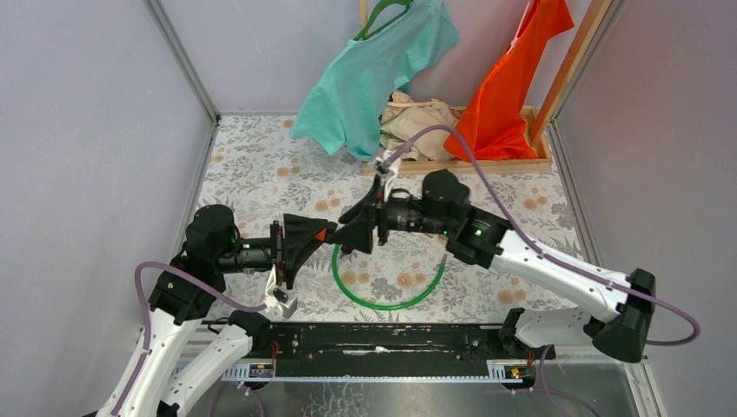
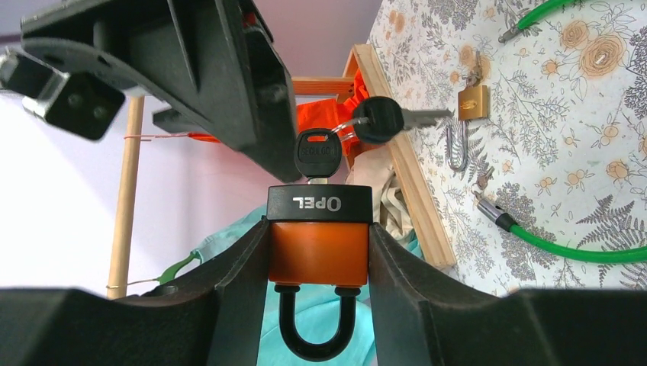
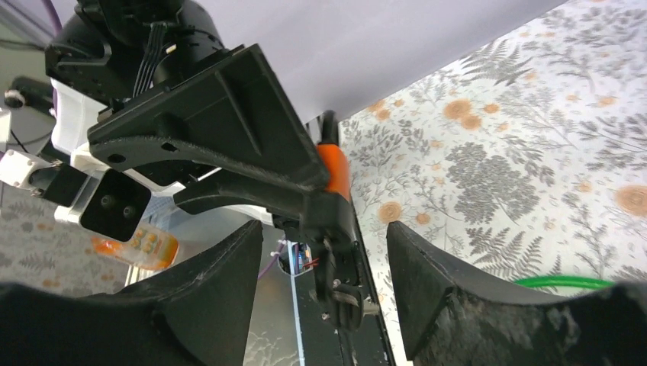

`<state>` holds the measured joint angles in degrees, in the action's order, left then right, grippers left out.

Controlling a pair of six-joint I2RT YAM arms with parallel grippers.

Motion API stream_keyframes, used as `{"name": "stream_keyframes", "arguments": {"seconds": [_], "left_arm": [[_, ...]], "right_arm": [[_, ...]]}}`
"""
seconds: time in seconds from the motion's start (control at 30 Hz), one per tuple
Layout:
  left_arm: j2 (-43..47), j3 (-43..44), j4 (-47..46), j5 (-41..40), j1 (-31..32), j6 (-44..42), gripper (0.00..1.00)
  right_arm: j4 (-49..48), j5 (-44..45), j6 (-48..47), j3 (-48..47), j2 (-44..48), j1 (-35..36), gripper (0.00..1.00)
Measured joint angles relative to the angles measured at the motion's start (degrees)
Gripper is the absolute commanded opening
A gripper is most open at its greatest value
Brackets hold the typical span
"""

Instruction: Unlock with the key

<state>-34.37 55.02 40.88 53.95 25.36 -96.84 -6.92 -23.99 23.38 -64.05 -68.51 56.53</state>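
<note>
1. The orange padlock is clamped tight in the left tool and held up over the middle of the tabletop.
2. A black-headed key is seated in the lock's end, and a second key is ringed just beside it.
3. The right tool is spread wide at the key end, with nothing gripped.
4. A brass padlock and a green cable are seen lying on the tabletop.
</note>
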Motion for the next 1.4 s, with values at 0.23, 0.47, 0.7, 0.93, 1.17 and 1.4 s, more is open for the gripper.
{"name": "stream_keyframes", "arguments": {"seconds": [0.23,0.47,0.7,0.93,1.17,1.4], "left_arm": [[-0.24,0.33,0.04,-0.22,0.0,0.31,0.0],[-0.74,0.59,0.04,-0.44,0.0,0.31,0.0],[-0.98,1.2,0.24,-0.92,0.0,0.66,0.0],[-0.61,1.22,0.79,-1.66,-0.02,-1.05,0.0],[2.43,-2.54,-2.01,-2.58,-0.02,-3.72,0.0],[4.24,-5.84,-5.79,-3.87,-0.02,-7.15,0.0]], "right_arm": [[0.92,-2.14,0.0,1.18,4.98,-1.64,0.53],[2.14,-5.22,-0.33,0.79,1.62,-1.64,0.4],[2.75,-6.8,-0.31,-0.02,-1.46,-1.64,0.15],[0.96,-6.62,2.38,-0.28,-1.84,-1.79,0.0],[-5.31,-6.45,9.18,3.69,-1.84,-1.81,0.0],[-13.25,-6.21,18.53,7.91,-2.23,-2.58,0.0]]}}
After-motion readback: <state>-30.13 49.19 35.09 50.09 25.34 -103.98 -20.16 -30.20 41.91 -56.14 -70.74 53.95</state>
